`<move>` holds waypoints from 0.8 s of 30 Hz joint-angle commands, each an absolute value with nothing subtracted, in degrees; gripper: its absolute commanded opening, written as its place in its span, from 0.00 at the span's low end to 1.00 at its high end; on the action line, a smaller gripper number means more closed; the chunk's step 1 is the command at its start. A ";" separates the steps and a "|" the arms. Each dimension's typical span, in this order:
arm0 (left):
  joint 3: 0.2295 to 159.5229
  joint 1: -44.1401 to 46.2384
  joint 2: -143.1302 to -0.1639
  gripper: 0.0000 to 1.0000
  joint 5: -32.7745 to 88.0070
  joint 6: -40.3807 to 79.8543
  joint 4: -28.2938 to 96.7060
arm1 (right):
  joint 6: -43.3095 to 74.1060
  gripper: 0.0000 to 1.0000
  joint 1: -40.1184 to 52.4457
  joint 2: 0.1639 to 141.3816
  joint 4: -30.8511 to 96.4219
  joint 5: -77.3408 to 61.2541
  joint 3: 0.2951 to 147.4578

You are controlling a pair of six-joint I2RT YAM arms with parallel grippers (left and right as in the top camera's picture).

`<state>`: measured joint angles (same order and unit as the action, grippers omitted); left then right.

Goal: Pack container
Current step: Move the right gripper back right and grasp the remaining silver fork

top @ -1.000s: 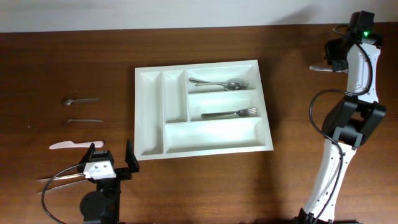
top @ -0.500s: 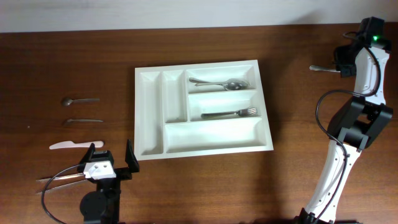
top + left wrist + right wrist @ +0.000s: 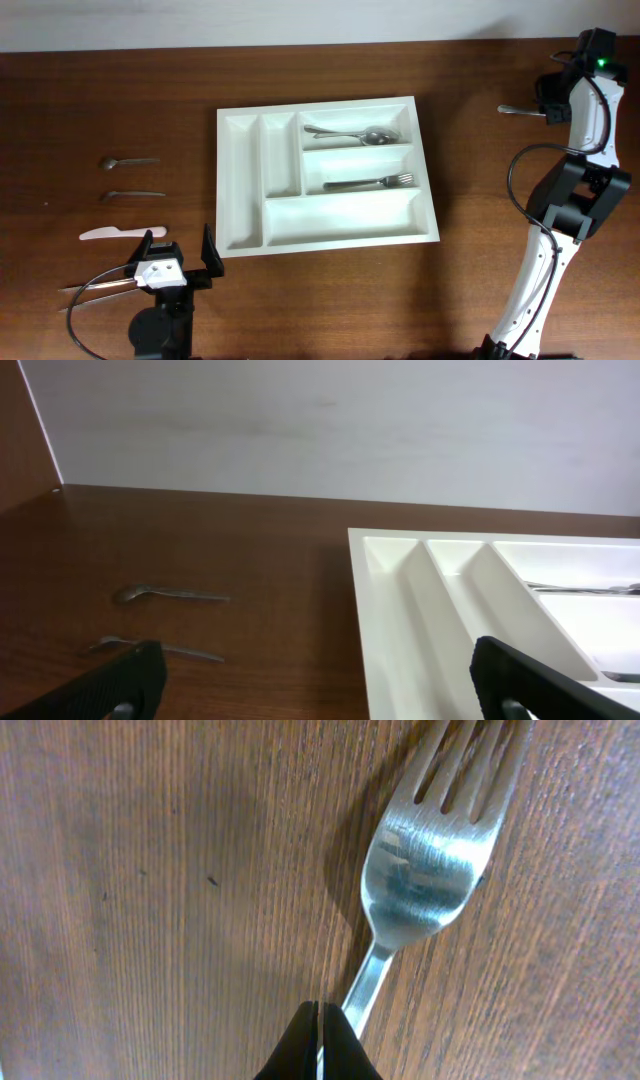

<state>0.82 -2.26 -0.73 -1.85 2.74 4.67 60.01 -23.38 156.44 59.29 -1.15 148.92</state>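
Top edge crops fork [image 3: 415, 870] tines; tool [image 3: 318, 1017] seemingly hides handle

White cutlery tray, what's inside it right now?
Two spoons lie in the top wide compartment, a fork in the middle one. The other three look bare; nothing covers the tray.

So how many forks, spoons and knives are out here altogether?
Silver metal forks: 2, one lying under the right claw
Silver metal spoons: 4
White plastic knife: 1
Slim pieces too unclear to name: 2
Total: 9
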 commanded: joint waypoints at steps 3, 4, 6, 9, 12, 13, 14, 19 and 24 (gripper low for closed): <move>0.54 -1.98 -0.30 0.99 -1.04 2.07 4.73 | 60.23 0.04 -23.27 159.04 59.31 -1.39 148.38; 0.54 -1.98 -0.30 0.99 -1.04 2.07 4.73 | 60.23 0.04 -23.27 159.09 59.27 -1.26 148.38; 0.54 -1.98 -0.30 0.99 -1.04 2.07 4.73 | 60.23 0.04 -23.27 159.17 59.22 -1.26 148.38; 0.54 -1.98 -0.30 0.99 -1.04 2.07 4.73 | 60.20 0.04 -23.29 159.24 59.29 -1.23 148.38; 0.54 -1.98 -0.30 0.99 -1.04 2.07 4.73 | 60.20 0.04 -23.27 159.39 59.75 -1.28 148.38; 0.54 -1.98 -0.30 0.99 -1.04 2.07 4.73 | 60.23 0.04 -23.27 159.39 60.20 -1.30 148.38; 0.54 -1.98 -0.30 0.99 -1.04 2.07 4.73 | 60.23 0.04 -23.27 159.39 61.04 -1.28 148.38; 0.54 -1.98 -0.30 0.99 -1.04 2.07 4.73 | 61.30 0.04 -23.29 159.39 67.18 0.56 148.38; 0.54 -1.98 -0.30 0.99 -1.04 2.04 4.73 | 66.24 0.04 -23.29 159.39 74.91 1.17 148.40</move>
<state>0.82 -2.26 -0.73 -1.85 2.74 4.67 62.65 -23.38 157.42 71.11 -0.86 149.82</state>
